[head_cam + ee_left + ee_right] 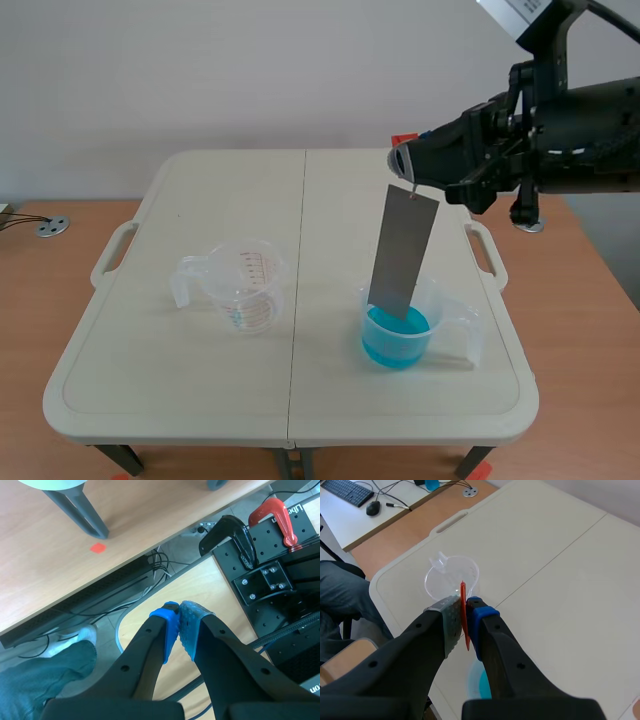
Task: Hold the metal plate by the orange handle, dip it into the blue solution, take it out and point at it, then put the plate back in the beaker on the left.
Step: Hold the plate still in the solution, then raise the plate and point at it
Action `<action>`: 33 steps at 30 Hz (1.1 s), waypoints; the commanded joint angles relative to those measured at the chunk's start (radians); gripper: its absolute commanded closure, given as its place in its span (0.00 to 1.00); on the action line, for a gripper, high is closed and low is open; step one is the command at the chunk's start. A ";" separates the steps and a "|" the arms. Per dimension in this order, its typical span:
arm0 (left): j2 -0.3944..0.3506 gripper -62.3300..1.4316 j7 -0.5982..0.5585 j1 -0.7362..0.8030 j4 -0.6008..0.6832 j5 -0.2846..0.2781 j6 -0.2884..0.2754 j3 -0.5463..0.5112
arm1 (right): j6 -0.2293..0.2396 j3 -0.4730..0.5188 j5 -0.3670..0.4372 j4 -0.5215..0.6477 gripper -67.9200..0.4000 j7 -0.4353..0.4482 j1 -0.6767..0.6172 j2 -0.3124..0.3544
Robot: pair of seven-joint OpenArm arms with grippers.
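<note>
Our right pincer (465,617) squeezes the orange handle (463,592); the metal plate (403,250) dips into the blue water (397,335). We think a sideways swing could tip that cup (432,300).

Jaws of the right gripper (465,614) pinch the orange handle (463,593).

From here I count 2 beakers on 1 table (230,180): 1 clear beaker (243,287) at 9 o'clock, 1 blue-solution beaker (400,338) at 4 o'clock. Also 1 metal plate (402,255), 1 orange handle (463,611).
</note>
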 commanded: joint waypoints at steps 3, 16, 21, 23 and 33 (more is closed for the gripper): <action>-0.006 0.93 -0.009 0.004 0.005 -0.009 -0.004 0.001 | 0.012 0.033 0.048 0.046 0.98 -0.004 0.012 0.008; -0.178 0.93 -0.011 -0.087 0.005 -0.031 -0.014 0.047 | 0.012 0.098 0.095 0.149 0.98 -0.022 0.012 0.008; -0.285 0.93 -0.011 -0.156 0.005 -0.117 -0.015 0.047 | 0.012 0.114 0.116 0.178 0.98 -0.024 0.012 0.008; -0.320 0.93 -0.011 -0.193 0.005 -0.147 -0.019 0.047 | 0.012 0.117 0.123 0.189 0.98 -0.027 0.012 0.008; -0.352 0.93 -0.011 -0.473 0.005 -0.165 -0.098 0.066 | 0.008 0.117 0.135 0.254 0.98 -0.038 0.012 0.008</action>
